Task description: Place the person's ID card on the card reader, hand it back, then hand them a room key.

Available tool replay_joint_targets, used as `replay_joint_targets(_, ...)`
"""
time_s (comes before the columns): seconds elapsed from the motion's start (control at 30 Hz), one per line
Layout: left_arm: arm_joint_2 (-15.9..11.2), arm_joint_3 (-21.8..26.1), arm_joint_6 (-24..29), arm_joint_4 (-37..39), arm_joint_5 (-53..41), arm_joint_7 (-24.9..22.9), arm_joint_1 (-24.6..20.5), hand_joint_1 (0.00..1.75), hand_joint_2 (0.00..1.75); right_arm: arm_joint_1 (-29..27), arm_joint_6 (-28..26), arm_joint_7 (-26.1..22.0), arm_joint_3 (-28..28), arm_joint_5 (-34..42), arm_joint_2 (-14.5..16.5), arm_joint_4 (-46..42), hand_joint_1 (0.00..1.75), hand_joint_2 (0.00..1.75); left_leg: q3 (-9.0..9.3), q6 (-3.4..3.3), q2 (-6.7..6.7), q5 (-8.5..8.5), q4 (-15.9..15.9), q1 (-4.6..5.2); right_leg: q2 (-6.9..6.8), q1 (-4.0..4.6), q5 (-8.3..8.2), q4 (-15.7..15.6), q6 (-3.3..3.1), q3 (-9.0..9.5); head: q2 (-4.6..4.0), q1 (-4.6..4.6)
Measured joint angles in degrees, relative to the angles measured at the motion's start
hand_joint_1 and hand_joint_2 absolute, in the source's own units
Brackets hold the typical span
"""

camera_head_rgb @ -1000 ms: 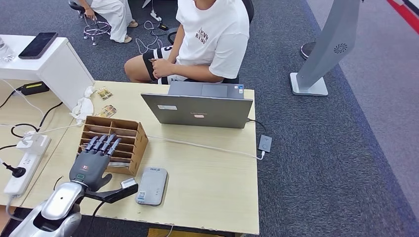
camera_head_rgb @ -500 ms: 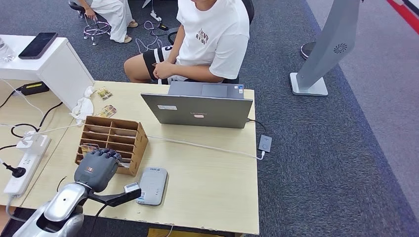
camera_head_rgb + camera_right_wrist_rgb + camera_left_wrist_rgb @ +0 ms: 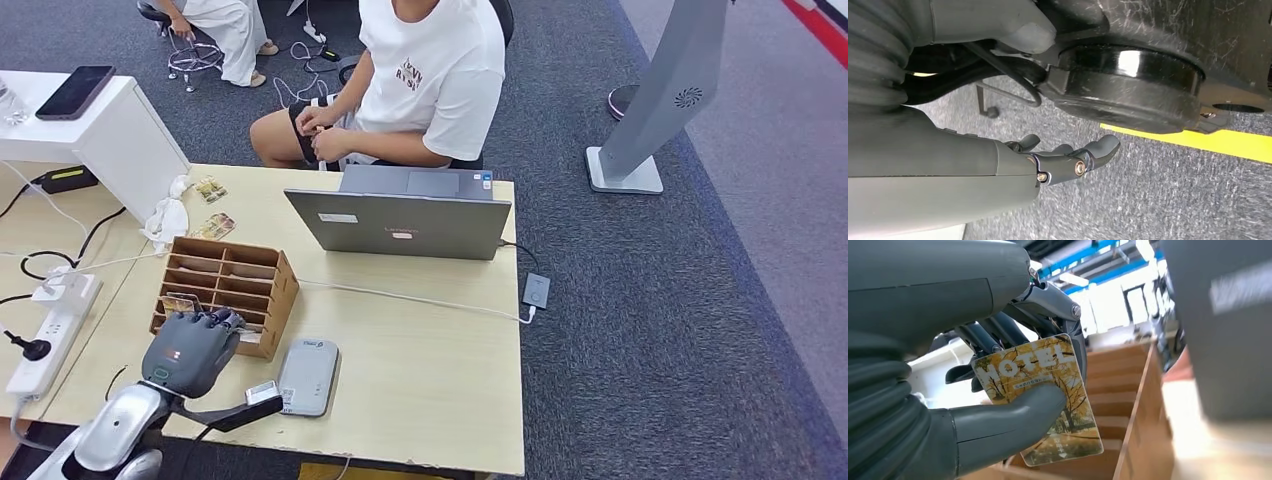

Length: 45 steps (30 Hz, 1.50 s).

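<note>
My left hand (image 3: 190, 350) hovers at the near end of the wooden card rack (image 3: 262, 275) on the table. It pinches a room key card (image 3: 1048, 395), printed with yellow trees and the word HOTEL, between thumb and fingers. The grey card reader (image 3: 308, 375) lies flat just right of that hand. The person in a white shirt (image 3: 430, 70) sits beyond the laptop, hands together in their lap, fingering something small. My right hand (image 3: 1068, 160) hangs by the floor with its fingers loosely extended and nothing in them.
An open grey laptop (image 3: 400, 220) stands between the rack and the person, a black cable running from it to a small device (image 3: 536, 290) at the table's right edge. A power strip (image 3: 50, 335) and cables lie at the left. Two loose cards (image 3: 212, 205) rest beyond the rack.
My left hand's fingers, stretched over the rack a second ago, have curled closed on a card and the hand has drawn back toward me. The person's hands shifted slightly.
</note>
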<state>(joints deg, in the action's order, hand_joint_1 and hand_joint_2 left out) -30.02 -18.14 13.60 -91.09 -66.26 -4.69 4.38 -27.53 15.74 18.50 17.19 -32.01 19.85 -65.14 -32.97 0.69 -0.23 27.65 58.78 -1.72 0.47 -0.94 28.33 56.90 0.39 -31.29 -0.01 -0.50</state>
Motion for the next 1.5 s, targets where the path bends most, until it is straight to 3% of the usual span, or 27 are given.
replay_joint_targets(0.27,-6.8,4.1,9.8,-22.4,-0.6,1.1,11.8,1.75,1.75,-4.7,-2.4,3.4,-2.8,6.2,0.0,-6.4,0.0,1.75,-0.01,-0.01,0.0,0.13,0.0,0.0,-0.02,0.0,0.1,0.0,0.0,-0.07,0.0,0.0)
replay_joint_targets(0.5,-9.1,7.5,13.5,-30.1,1.5,2.1,15.2,1.75,1.75,-6.1,-2.8,3.8,-4.1,7.5,0.0,-8.8,0.0,1.75,0.09,-0.06,-0.04,0.1,0.0,0.0,-0.12,0.0,0.14,0.0,-0.04,0.01,0.0,-0.01)
replay_joint_targets(0.6,-9.0,8.0,10.3,-29.9,4.6,2.3,11.3,1.75,1.75,-6.6,-2.4,3.9,-4.2,7.7,0.0,-9.5,0.0,1.75,0.09,-0.08,-0.18,0.02,0.0,0.0,-0.28,0.0,0.12,0.0,-0.02,0.03,-0.01,0.0)
replay_joint_targets(0.73,-8.0,7.5,3.7,-23.5,7.9,0.9,-0.8,1.75,1.75,-6.6,-0.7,3.7,-4.1,6.6,0.0,-10.2,0.0,1.75,0.07,-0.06,-0.43,-0.14,0.0,0.0,-0.48,0.0,0.0,0.0,-0.01,0.03,0.01,-0.01)
replay_joint_targets(0.87,-6.7,6.8,2.0,-14.0,9.1,0.8,-10.7,1.75,1.75,-6.2,0.6,3.0,-3.7,5.2,0.0,-10.2,0.0,1.75,0.05,-0.01,-0.2,-0.29,0.0,-0.01,-0.29,0.0,-0.21,0.0,-0.14,0.0,0.0,-0.03)
replay_joint_targets(1.1,-5.6,5.8,2.6,-8.2,8.5,0.0,-16.2,1.75,1.75,-6.0,1.1,2.1,-3.0,4.2,0.0,-9.8,0.0,1.75,0.01,-0.01,-0.02,-0.27,0.0,0.01,-0.13,-0.01,-0.23,0.0,-0.12,-0.18,0.0,0.04)
replay_joint_targets(1.33,-4.1,5.5,8.2,6.9,4.8,-0.9,-27.5,1.75,1.75,-3.4,-1.7,-0.3,-3.2,6.2,-1.6,-5.1,0.0,1.75,-0.02,0.02,0.0,-0.33,0.0,-0.01,-0.11,0.01,-0.31,0.0,-0.14,-0.14,0.0,-0.04)
replay_joint_targets(1.5,-4.3,6.4,10.6,13.9,7.1,-0.3,-29.9,1.75,1.75,-0.4,-5.3,-2.2,-6.0,8.4,-3.9,1.3,0.0,1.75,-0.02,0.03,0.21,-0.33,0.0,-0.02,0.1,0.02,-0.36,0.1,-0.19,-0.14,0.01,-0.03)
